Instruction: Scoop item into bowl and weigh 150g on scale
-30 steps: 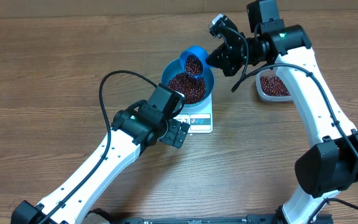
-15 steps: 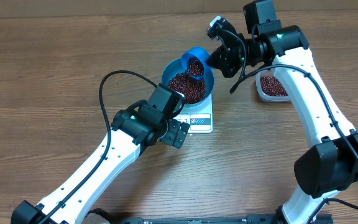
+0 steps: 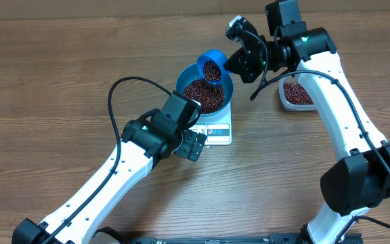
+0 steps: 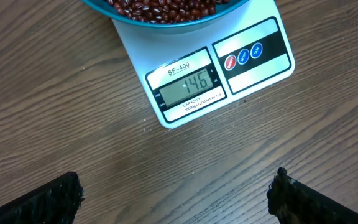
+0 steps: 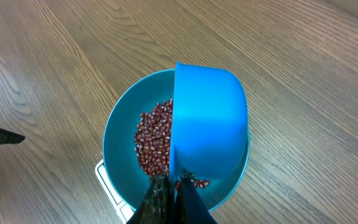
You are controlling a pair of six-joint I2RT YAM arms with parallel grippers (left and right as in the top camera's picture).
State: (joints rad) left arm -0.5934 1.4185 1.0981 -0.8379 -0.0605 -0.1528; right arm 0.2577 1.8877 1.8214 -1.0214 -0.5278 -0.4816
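Right gripper (image 5: 174,186) clenched on the handle of a small blue plastic scoop (image 5: 207,121), tipped just ahead of its fingers, directly over round deep blue bowl (image 5: 114,146) holding dark red-brown beans (image 5: 151,143). Bowl sits on flat white square scale (image 4: 253,25), ahead of left gripper (image 4: 176,199), which is spread wide and empty. Display reads 146.

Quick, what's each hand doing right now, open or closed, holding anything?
Left hand: open, holding nothing.
Right hand: closed on the blue scoop, tipped over the bowl.

white links (image 3: 107,179), black joints (image 3: 361,183) and looping black cables (image 3: 131,79) on both arms.
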